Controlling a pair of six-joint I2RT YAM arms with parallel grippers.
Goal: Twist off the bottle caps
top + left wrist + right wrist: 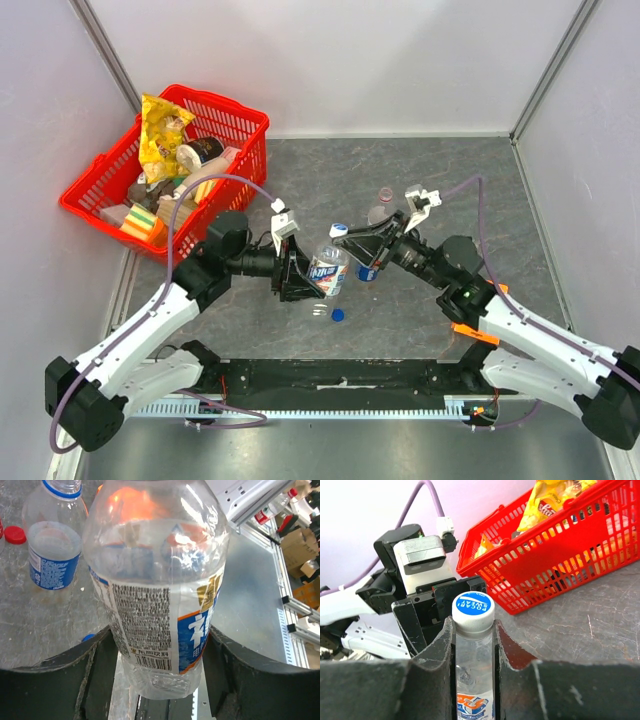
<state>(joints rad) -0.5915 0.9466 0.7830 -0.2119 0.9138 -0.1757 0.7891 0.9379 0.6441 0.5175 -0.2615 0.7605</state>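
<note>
- Top view: the left pincer [308,274] grasps the Pocari Sweat bottle [327,270] by its body. The right pincer [350,237] meets that bottle from the opposite side, at its top. A loose blue cap [338,315] lies on the table near the left pincer's tips, on their near side. A blue-labelled bottle [368,270] stands just beneath the right pincer's arm. The red basket [170,150] of snacks sits well behind the left pincer.
- Left wrist view: the bottle fills the gap between the fingers [55,680], and both press its label, so the pincer is clenched on the body. Beyond and left of the pincer the blue-labelled bottle [52,555] stands open-mouthed, with a red cap [15,535] lying beside it.
- Right wrist view: the right pincer is clamped on the white cap with blue centre [473,611], one finger on each side of its skirt. The left pincer sits directly beyond.
- Step in hand: two caps appear to be off, and this looks like the last one, gripped but not yet loosened. The next move calls for rolling the right wrist to turn the cap while the left pincer keeps the bottle from spinning.
</note>
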